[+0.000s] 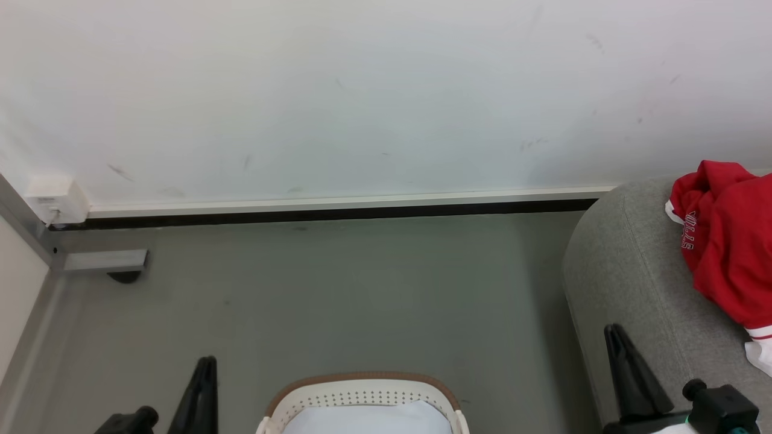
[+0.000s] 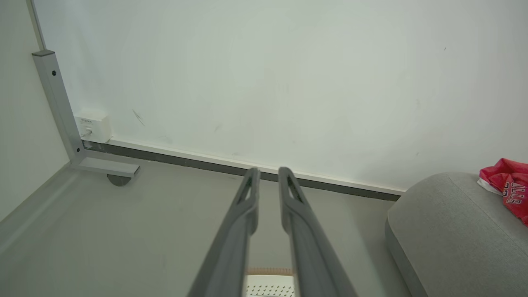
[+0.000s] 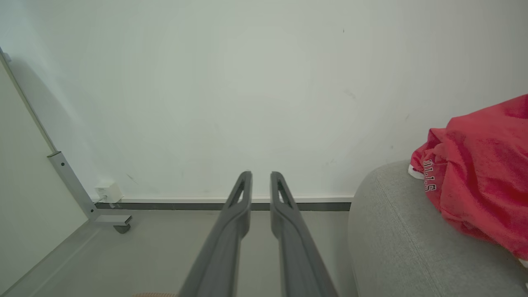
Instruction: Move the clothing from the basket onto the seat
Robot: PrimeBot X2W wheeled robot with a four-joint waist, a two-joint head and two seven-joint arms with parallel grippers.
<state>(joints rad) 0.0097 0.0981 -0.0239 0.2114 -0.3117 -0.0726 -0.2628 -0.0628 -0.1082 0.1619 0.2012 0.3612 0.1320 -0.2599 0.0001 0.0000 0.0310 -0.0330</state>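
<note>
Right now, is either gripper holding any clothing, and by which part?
Nothing is held. The left gripper and right gripper are both empty; the red garment lies on the seat.

The basket (image 1: 362,398) stands on the floor (image 1: 362,289) before the wall (image 1: 362,90); the seat (image 1: 627,271) lies to its right, near the wall, with the clothing (image 1: 730,241) on it

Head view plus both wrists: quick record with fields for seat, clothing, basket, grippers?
seat: grey upholstered, to the right of the basket
clothing: red jersey with white lettering, heaped on the seat
basket: white, brown rim, cut off at head view's bottom edge
left gripper: jaws slightly apart, empty
right gripper: jaws slightly apart, empty
</note>
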